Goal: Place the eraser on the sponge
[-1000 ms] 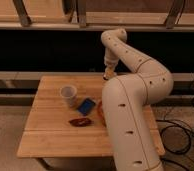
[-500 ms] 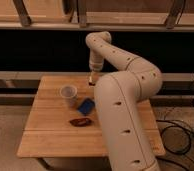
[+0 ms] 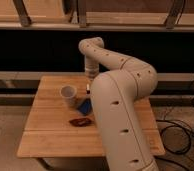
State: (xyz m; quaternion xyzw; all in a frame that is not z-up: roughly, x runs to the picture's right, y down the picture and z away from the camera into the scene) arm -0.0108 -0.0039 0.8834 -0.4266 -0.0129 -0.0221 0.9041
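My gripper (image 3: 89,84) hangs from the arm over the back middle of the wooden table (image 3: 45,135). It is shut on the eraser (image 3: 88,89), a small white block with a dark end that sticks out below the tip. The sponge (image 3: 83,106), a flat bright blue pad, lies on the table just in front of and below the gripper, partly hidden by the arm's big white link. The eraser is above the sponge's far edge and apart from it.
A white cup (image 3: 68,95) stands left of the sponge. A dark red-brown oval thing (image 3: 81,121) lies in front of the sponge. The arm's thick links (image 3: 120,125) cover the table's right half. Cables (image 3: 182,130) lie on the floor at right.
The gripper has swung left along the back of the table and come down toward the sponge, carrying the eraser with it.
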